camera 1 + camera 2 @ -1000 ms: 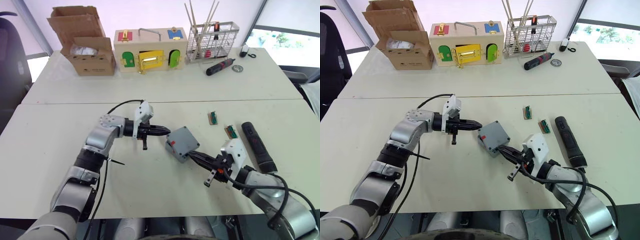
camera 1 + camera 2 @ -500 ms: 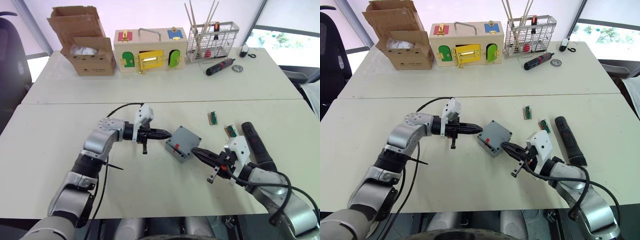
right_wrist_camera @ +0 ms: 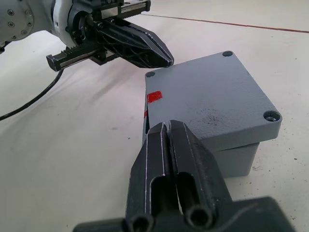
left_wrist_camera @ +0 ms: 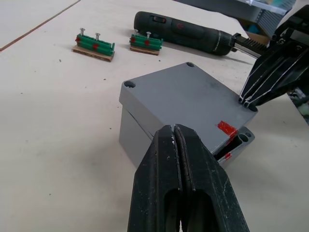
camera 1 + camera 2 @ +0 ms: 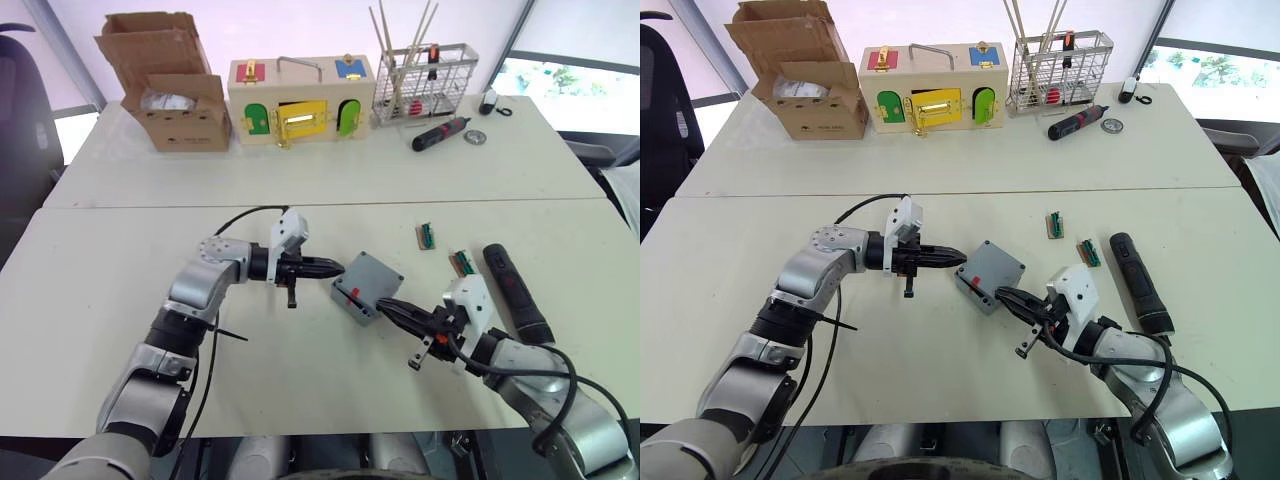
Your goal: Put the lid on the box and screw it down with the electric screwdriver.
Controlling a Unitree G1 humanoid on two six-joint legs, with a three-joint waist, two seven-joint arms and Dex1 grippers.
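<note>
Change: both arms have held nearly still since half a second ago; box unmoved.
Wire basket (image 5: 425, 80): wooden sticks, red-handled tools.
Cardboard box (image 5: 170, 95): flaps open.
Box (image 4: 145, 137): grey, mid-counter (image 5: 100, 260).
Lid (image 4: 186, 104): on it, skewed, red mark.
Left end effector (image 4: 175, 140): closed, empty, at lid edge.
Right end effector (image 3: 166, 133): closed, empty, opposite edge.
Electric screwdriver (image 5: 515, 293): lying right of box.

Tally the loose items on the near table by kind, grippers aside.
Lid: 1
Box: 1
Electric screwdriver: 1
Green screw blocks: 2
Total: 5
</note>
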